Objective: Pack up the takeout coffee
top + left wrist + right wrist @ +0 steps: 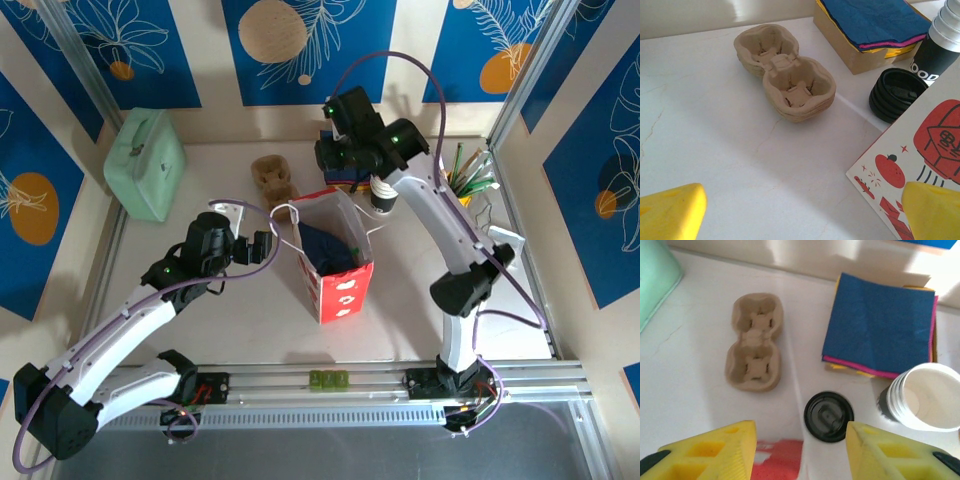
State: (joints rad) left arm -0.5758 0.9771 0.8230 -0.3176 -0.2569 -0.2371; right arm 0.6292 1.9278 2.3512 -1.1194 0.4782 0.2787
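Observation:
The takeout coffee cups are in view. A red and white paper bag [338, 270] stands open mid-table with something dark blue inside; I cannot tell what it is. My right gripper [800, 434] hangs open and empty above the bag's far rim [775, 462], over a black lid [829, 416]. Beside the lid stands a stack of dark cups [920, 396] with white rims. My left gripper [802, 201] is open and empty just left of the bag [920, 150], well above the table. From above, the right gripper [342, 165] is behind the bag and the left gripper [262, 246] is at its left side.
A brown pulp cup carrier [785, 70] lies behind the bag on the left. A cardboard box of blue napkins [880, 327] sits at the back. A mint green case [145, 165] stands far left, and a yellow cup of sticks [470, 180] far right.

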